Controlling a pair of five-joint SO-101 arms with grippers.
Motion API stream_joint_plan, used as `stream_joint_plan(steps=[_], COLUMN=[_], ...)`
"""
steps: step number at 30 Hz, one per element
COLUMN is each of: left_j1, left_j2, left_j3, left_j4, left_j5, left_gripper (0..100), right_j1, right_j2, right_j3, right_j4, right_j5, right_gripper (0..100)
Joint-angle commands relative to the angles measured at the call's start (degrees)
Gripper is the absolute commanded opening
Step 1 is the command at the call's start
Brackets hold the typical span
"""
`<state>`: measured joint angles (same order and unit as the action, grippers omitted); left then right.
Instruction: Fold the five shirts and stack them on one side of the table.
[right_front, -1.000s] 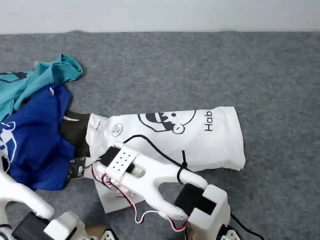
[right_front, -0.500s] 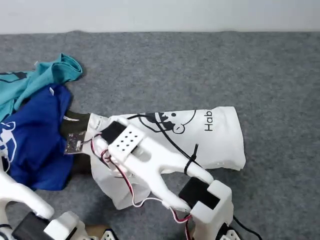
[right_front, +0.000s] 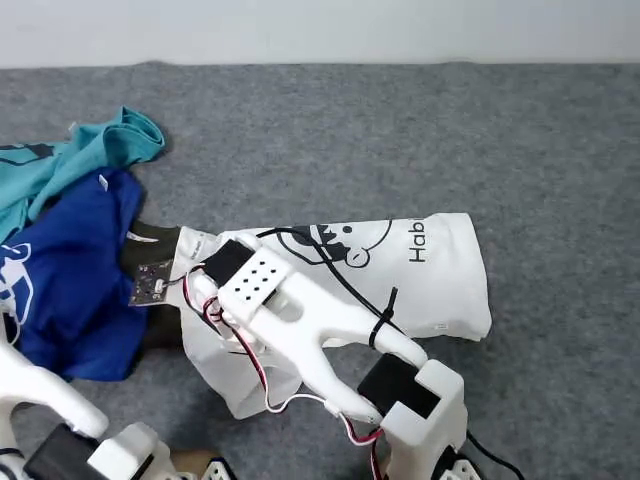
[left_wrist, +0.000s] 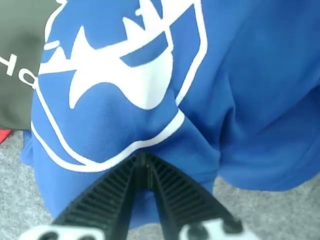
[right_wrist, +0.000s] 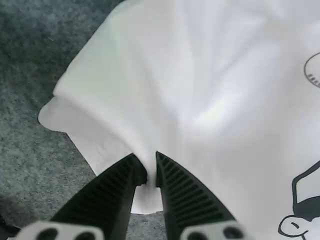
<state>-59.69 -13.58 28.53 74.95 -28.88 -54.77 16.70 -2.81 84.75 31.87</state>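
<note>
White cotton is what you're working on: the white shirt (right_front: 430, 270) lies as a long strip near the middle of the table (right_front: 400, 140), closer to the near edge. I'd guess it's already been narrowed lengthwise so it can be doubled over next. That would explain your right hand (right_wrist: 146, 172) sitting at the strip's left end. It's clenched on a bunched bit of the white fabric, jaws nearly together with cloth between them, and that corner looks lifted and rumpled instead of flat. The other shirts are heaped at the left edge, with the blue shirt (right_front: 70, 290) on top of a dark shirt (right_front: 145, 255) and a teal shirt (right_front: 100, 150) toward the far side. None of them look folded, so it reads as the waiting pile rather than the stack. Your left hand (left_wrist: 143, 160) is over there with its jaws pressed together at the blue shirt's printed area. No creases run into the tips, so it looks like it's hovering empty over it.
</note>
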Motion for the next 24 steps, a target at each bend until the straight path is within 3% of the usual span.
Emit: stream_joint_plan(steps=[1,3,7,13,24], left_j1=[0.00,0.00,0.00,2.11,2.73], left_j2=[-2.20,-2.20,-2.20,-2.20,-2.20], left_j3=[0.13,0.13,0.13,0.13,0.13], left_j4=[-1.05,-1.05,-1.05,-0.70,-0.70], left_j5=[-0.44,-0.44,-0.44,-0.44,-0.44], left_gripper=[1,1,1,1,1], right_j1=[0.84,0.84,0.84,1.36,9.63], right_j2=[-3.03,-3.03,-2.77,-2.68,2.51], right_j3=[-3.08,-3.08,-3.08,-5.71,-7.12], right_j4=[3.12,4.53,4.09,3.65,-4.09], right_j5=[0.35,0.62,2.20,3.34,3.43], right_gripper=[7.0,8.1,0.9,1.1,1.6])
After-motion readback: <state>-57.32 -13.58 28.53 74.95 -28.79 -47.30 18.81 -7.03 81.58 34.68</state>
